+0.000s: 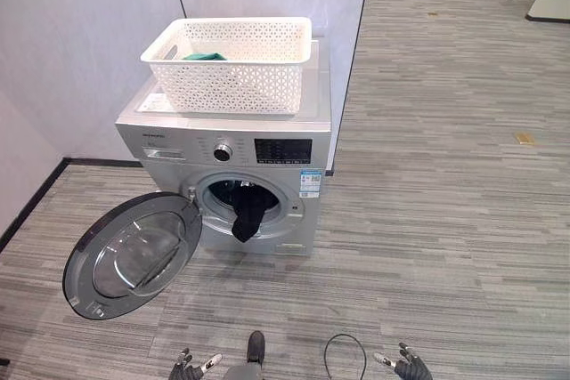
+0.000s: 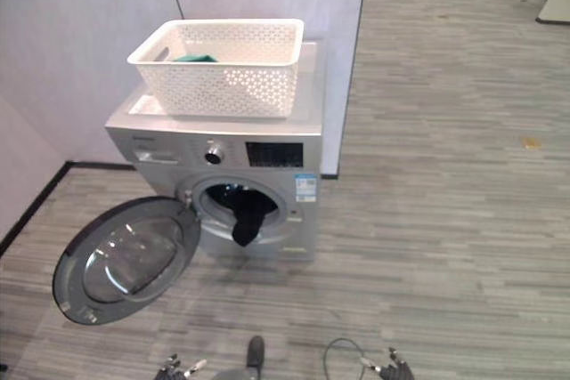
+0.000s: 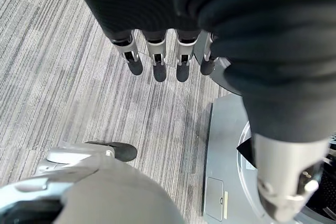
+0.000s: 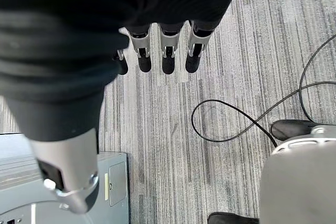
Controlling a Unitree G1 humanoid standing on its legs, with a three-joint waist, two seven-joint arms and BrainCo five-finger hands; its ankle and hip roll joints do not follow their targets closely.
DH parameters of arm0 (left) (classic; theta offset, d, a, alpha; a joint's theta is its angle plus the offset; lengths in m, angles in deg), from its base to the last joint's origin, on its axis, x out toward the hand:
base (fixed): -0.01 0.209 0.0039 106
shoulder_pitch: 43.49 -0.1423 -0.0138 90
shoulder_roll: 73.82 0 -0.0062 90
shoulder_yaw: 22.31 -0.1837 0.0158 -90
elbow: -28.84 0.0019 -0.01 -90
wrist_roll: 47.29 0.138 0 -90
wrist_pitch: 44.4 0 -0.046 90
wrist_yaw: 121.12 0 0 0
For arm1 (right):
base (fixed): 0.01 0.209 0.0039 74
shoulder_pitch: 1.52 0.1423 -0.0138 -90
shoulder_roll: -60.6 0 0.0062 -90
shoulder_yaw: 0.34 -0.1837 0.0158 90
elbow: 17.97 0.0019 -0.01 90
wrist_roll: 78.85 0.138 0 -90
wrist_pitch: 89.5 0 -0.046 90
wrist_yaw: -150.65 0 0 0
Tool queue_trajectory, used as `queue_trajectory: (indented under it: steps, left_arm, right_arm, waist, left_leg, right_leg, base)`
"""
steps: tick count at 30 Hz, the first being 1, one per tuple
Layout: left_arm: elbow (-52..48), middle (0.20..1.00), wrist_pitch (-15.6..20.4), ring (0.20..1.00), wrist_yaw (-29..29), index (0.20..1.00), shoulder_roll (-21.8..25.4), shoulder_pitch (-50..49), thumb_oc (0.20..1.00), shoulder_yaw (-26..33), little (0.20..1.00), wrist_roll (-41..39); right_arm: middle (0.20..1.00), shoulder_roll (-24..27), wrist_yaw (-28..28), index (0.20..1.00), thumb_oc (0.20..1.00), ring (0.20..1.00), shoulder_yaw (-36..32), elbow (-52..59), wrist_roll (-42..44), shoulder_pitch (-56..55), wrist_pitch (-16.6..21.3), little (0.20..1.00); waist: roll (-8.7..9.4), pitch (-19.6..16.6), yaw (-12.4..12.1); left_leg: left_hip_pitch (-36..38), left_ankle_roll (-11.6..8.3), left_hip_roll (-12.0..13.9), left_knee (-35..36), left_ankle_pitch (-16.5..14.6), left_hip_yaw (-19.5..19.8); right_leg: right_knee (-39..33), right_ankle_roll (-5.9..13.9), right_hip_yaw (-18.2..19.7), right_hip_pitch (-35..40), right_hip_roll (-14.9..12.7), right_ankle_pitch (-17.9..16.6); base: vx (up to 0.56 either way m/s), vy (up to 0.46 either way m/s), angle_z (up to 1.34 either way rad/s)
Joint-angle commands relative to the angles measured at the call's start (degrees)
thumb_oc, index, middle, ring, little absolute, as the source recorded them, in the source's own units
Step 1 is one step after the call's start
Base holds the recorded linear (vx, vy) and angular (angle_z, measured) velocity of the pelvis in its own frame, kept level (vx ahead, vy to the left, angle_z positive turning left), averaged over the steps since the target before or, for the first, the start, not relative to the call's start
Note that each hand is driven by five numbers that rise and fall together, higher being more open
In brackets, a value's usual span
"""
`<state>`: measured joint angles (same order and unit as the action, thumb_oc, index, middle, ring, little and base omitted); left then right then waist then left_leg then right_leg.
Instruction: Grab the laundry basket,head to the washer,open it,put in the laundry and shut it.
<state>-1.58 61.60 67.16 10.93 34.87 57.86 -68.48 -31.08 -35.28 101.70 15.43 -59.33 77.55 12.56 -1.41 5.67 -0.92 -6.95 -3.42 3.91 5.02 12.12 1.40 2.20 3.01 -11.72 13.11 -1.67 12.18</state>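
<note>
Nearest, the left hand [image 1: 185, 367] and right hand [image 1: 411, 367] hang open and empty; farther off, the dark soft garment [image 1: 248, 211] drooping from the silver front-loading washer [image 1: 233, 156] looks light and limp, best pinched at its hanging fold.

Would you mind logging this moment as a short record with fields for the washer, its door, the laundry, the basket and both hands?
washer: silver front-loader against the wall
door: swung fully open to its left
dark garment: hanging out over the drum opening's rim
basket: white, on top of the washer, green cloth inside
left hand: low, open, holding nothing
right hand: low, open, holding nothing
</note>
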Motion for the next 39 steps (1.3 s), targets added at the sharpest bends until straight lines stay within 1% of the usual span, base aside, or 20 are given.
queue_trajectory:
  steps: [1, 12, 13, 14, 15, 16, 20, 21, 23, 24, 25, 28, 29, 30, 32, 33, 34, 35, 38, 39]
  left_arm:
    - [0.63, 1.000, 0.77, 1.000, -0.09, 1.000, 0.31, 3.16, 1.000, -0.39, 1.000, 1.50]
    - [0.56, 1.000, 0.78, 1.000, 0.15, 1.000, 0.58, 3.54, 1.000, -0.47, 1.000, 0.88]
    - [-0.82, 1.000, 0.77, 1.000, 0.15, 1.000, 1.11, 4.36, 1.000, -1.17, 1.000, 0.64]
    - [-1.16, 1.000, 0.74, 1.000, 0.13, 1.000, 1.17, 4.50, 1.000, -1.20, 1.000, 0.37]
    - [-2.51, 1.000, 0.76, 1.000, 0.17, 1.000, 1.71, 5.03, 1.000, -1.39, 1.000, -0.39]
    - [-3.22, 1.000, 0.76, 1.000, 0.17, 1.000, 1.95, 5.04, 1.000, -1.46, 1.000, -0.45]
    - [-3.94, 1.000, 0.83, 1.000, 0.30, 1.000, 2.51, 4.65, 1.000, -0.71, 1.000, -0.88]
    - [-3.94, 1.000, 0.83, 1.000, 0.30, 1.000, 2.51, 4.65, 1.000, -0.71, 1.000, -0.88]
    - [-3.68, 1.000, 1.10, 1.000, 0.59, 1.000, 2.53, 4.68, 1.000, -0.19, 1.000, -0.94]
    - [-3.64, 1.000, 1.02, 1.000, 0.57, 1.000, 2.52, 4.40, 1.000, -0.24, 1.000, -0.59]
    - [-3.85, 1.000, 1.14, 1.000, 0.39, 1.000, 2.57, 4.25, 1.000, -0.28, 1.000, -0.52]
    - [-3.05, 1.000, 0.96, 1.000, -0.17, 1.000, 2.77, 3.97, 1.000, -0.05, 1.000, -0.35]
    - [-3.09, 1.000, 0.83, 1.000, -0.33, 1.000, 3.02, 3.95, 1.000, 0.14, 1.000, -0.27]
    - [-3.79, 1.000, 0.64, 1.000, -0.48, 1.000, 3.28, 3.66, 1.000, 0.05, 1.000, 0.11]
    - [-5.60, 1.000, 0.21, 1.000, -1.07, 1.000, 4.24, 3.44, 1.000, -0.27, 1.000, 0.61]
    - [-5.60, 1.000, 0.21, 1.000, -1.07, 1.000, 4.25, 3.44, 1.000, -0.26, 1.000, 0.61]
    - [-6.08, 1.000, -0.08, 1.000, -1.39, 1.000, 4.79, 3.39, 1.000, -0.54, 1.000, 1.29]
    - [-5.94, 1.000, 0.03, 1.000, -1.46, 1.000, 5.04, 3.71, 1.000, -0.68, 1.000, 1.76]
    - [-5.00, 1.000, 0.51, 1.000, -1.20, 1.000, 5.17, 4.78, 1.000, -0.77, 1.000, 1.74]
    - [-4.54, 1.000, 0.61, 1.000, -1.15, 1.000, 4.98, 5.06, 1.000, -0.75, 1.000, 1.68]
  right_arm:
    - [1.000, 0.75, 0.23, 1.000, 1.000, 1.000, -0.17, 3.95, 1.24, 0.17, 0.89, 1.000]
    - [1.000, 0.33, -0.03, 1.000, 1.000, 1.000, -0.98, 2.81, 2.91, 0.25, 1.04, 1.000]
    - [1.000, 0.78, -0.29, 1.000, 1.000, 1.000, -0.95, 3.15, 3.40, 0.84, 0.92, 1.000]
    - [1.000, 1.00, -0.34, 1.000, 1.000, 1.000, -0.94, 3.87, 3.56, 0.88, 0.97, 1.000]
    - [1.000, 1.88, -0.53, 1.000, 1.000, 1.000, -0.59, 5.52, 3.79, 1.67, 1.19, 1.000]
    - [1.000, 2.10, -0.68, 1.000, 1.000, 1.000, -0.40, 5.75, 3.45, 1.95, 1.15, 1.000]
    - [1.000, 2.57, -0.94, 1.000, 1.000, 1.000, -0.26, 6.31, 2.67, 2.68, 0.69, 1.000]
    - [1.000, 2.57, -0.94, 1.000, 1.000, 1.000, -0.26, 6.31, 2.67, 2.68, 0.69, 1.000]
    - [1.000, 2.73, -0.79, 1.000, 1.000, 1.000, -0.66, 6.91, 3.22, 2.94, 0.80, 1.000]
    - [1.000, 2.31, -0.44, 1.000, 1.000, 1.000, -1.09, 7.83, 4.11, 2.32, 0.79, 1.000]
    - [1.000, 2.29, -0.37, 1.000, 1.000, 1.000, -1.31, 8.43, 4.24, 2.10, 0.75, 1.000]
    - [1.000, 1.36, 0.64, 1.000, 1.000, 1.000, -1.02, 8.69, 4.45, 2.50, 0.44, 1.000]
    - [1.000, 1.03, 0.76, 1.000, 1.000, 1.000, -1.20, 8.71, 4.56, 2.83, 0.38, 1.000]
    - [1.000, 0.90, 1.17, 1.000, 1.000, 1.000, -1.28, 8.58, 4.72, 3.23, -0.11, 1.000]
    - [1.000, 1.25, 1.64, 1.000, 1.000, 1.000, -0.78, 9.03, 4.46, 3.21, -0.60, 1.000]
    - [1.000, 1.25, 1.64, 1.000, 1.000, 1.000, -0.78, 9.03, 4.46, 3.21, -0.60, 1.000]
    - [1.000, 1.05, 1.69, 1.000, 1.000, 1.000, -0.56, 9.50, 4.33, 3.22, -0.47, 1.000]
    - [1.000, 1.22, 1.64, 1.000, 1.000, 1.000, -0.22, 9.58, 3.71, 2.91, -0.64, 1.000]
    - [1.000, 1.26, 1.05, 1.000, 1.000, 1.000, 0.00, 7.73, 3.48, 3.58, -0.87, 1.000]
    - [1.000, 0.97, 0.82, 1.000, 1.000, 1.000, 0.02, 6.08, 3.50, 3.99, -1.01, 1.000]
  waist:
    - [0.67, 1.38, -0.55]
    - [0.99, 1.66, -0.31]
    - [1.50, 3.02, -0.26]
    - [1.72, 3.49, -0.31]
    - [2.44, 5.08, -0.75]
    - [2.81, 5.31, -0.74]
    - [3.37, 4.70, -1.00]
    - [3.40, 4.72, -1.06]
    - [3.41, 4.46, -0.92]
    - [3.23, 3.86, -0.54]
    - [3.15, 3.56, -0.51]
    - [3.83, 2.32, -1.64]
    - [3.81, 2.17, -2.16]
    - [3.60, 2.57, -2.23]
    - [2.64, 3.94, -1.37]
    - [2.68, 3.94, -1.38]
    - [1.52, 5.01, -0.74]
    - [1.19, 5.40, -0.12]
    - [0.84, 6.13, 1.13]
    - [0.83, 6.18, 1.74]
  left_leg:
    - [1.82, -1.51, 2.27, -0.19, -4.16, -1.82]
    - [0.58, -1.82, 2.54, -1.90, -4.05, -1.35]
    - [-3.38, -1.98, 2.66, -7.44, -4.64, -0.64]
    - [-4.62, -2.05, 2.51, -9.50, -4.91, -0.02]
    - [-8.03, -2.84, 1.42, -14.62, -5.00, 2.63]
    - [-8.73, -2.76, 1.47, -15.17, -5.69, 3.36]
    - [-8.52, -2.10, 5.57, -9.88, -5.09, 1.85]
    - [-8.43, -2.11, 5.57, -9.77, -5.04, 1.78]
    - [-7.93, -1.82, 7.66, -6.84, -5.65, -1.34]
    - [-8.23, -2.22, 8.43, -7.82, -5.02, -4.97]
    - [-8.48, -2.19, 8.16, -9.02, -5.20, -5.82]
    - [-7.76, 0.23, 4.22, -13.41, -10.36, -6.81]
    - [-6.55, 1.61, 2.57, -13.45, -11.93, -7.31]
    - [-4.06, 4.77, -0.92, -12.97, -13.89, -7.55]
    - [-1.48, 7.05, -3.48, -12.26, -14.88, -6.18]
    - [-1.47, 7.06, -3.51, -12.26, -14.88, -6.21]
    - [0.69, 8.11, -4.75, -11.73, -15.88, -4.98]
    - [1.87, 7.96, -5.13, -11.17, -15.77, -3.90]
    - [3.25, 7.45, -6.10, -10.53, -16.05, -1.60]
    - [3.96, 7.06, -6.54, -10.05, -16.23, -0.37]
  right_leg:
    - [0.70, 0.33, -0.45, -6.15, -1.79, -2.71]
    - [1.11, -0.19, -1.14, -5.81, -1.56, -2.13]
    - [1.74, -1.15, -1.64, -6.26, -1.25, -1.58]
    - [1.85, -1.38, -1.70, -6.29, -1.10, -1.44]
    - [2.72, -1.91, -1.45, -7.04, -0.87, -1.21]
    - [2.95, -1.88, -1.72, -7.28, -0.95, -0.93]
    - [3.68, -0.82, -2.04, -7.61, -1.49, -0.08]
    - [3.71, -0.82, -1.98, -7.61, -1.51, -0.06]
    - [3.90, -0.13, -2.07, -7.57, -2.20, 0.43]
    - [3.36, 0.40, -2.31, -6.53, -3.10, 0.12]
    - [3.09, 0.62, -2.35, -6.08, -3.57, -0.15]
    - [5.44, 2.99, -1.75, -5.11, -8.21, -2.50]
    - [9.43, 3.64, -1.25, -6.62, -10.10, -4.27]
    - [20.31, 4.12, 0.40, -11.31, -13.57, -11.74]
    - [31.26, 3.26, 2.73, -15.45, -14.55, -15.61]
    - [31.32, 3.28, 2.78, -15.49, -14.59, -15.58]
    - [36.87, 2.48, 3.50, -20.24, -14.03, -15.02]
    - [36.07, 1.75, 3.72, -22.64, -12.36, -12.66]
    - [26.17, 2.04, 3.47, -24.49, -9.05, -10.82]
    - [20.34, 2.50, 5.09, -25.29, -7.17, -10.45]
  base:
    - [0.00, 0.000, 0.00]
    - [-0.02, -0.015, 0.09]
    - [-0.10, -0.068, 0.28]
    - [-0.17, -0.107, 0.54]
    - [-0.08, -0.057, 0.59]
    - [-0.03, -0.040, 0.53]
    - [0.13, 0.073, 0.08]
    - [0.11, 0.090, 0.04]
    - [0.24, 0.203, 0.16]
    - [0.36, 0.297, 0.12]
    - [0.50, 0.398, 0.09]
    - [0.41, 0.372, -0.01]
    - [0.35, 0.541, -0.18]
    - [0.30, 0.540, -0.22]
    - [0.21, 0.380, -0.24]
    - [0.20, 0.267, 0.48]
    - [0.23, 0.192, 0.77]
    - [0.29, 0.176, 0.56]
    - [0.20, -0.032, 0.36]
    - [0.24, -0.098, 0.87]
